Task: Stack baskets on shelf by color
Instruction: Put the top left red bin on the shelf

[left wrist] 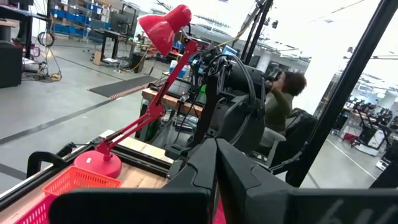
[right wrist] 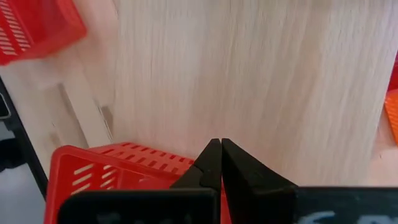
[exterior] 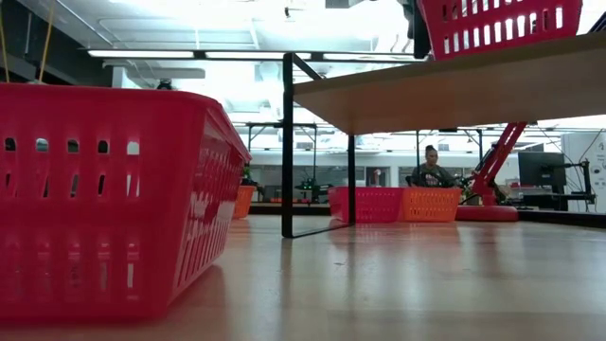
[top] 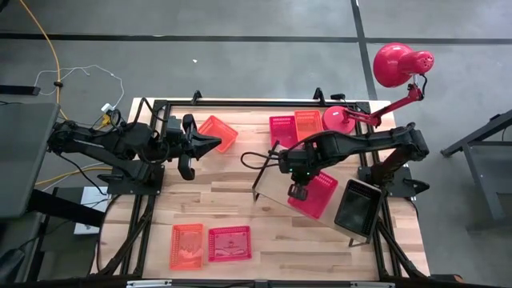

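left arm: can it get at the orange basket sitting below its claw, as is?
No. The left claw is shut and level, well above the orange basket near the table's far edge, with nothing between them. The right claw is busy with a red basket on the shelf.

- no readable text, label, brand, number or sign shows in any view.
- the baskets (top: pixel 230 243) carry only plain mesh, with no print.
- the shelf (right wrist: pixel 249 87) shows bare wood grain, unmarked.
- the red lamp (top: pixel 396 64) at the counter's far right corner bears no lettering that can be made out.
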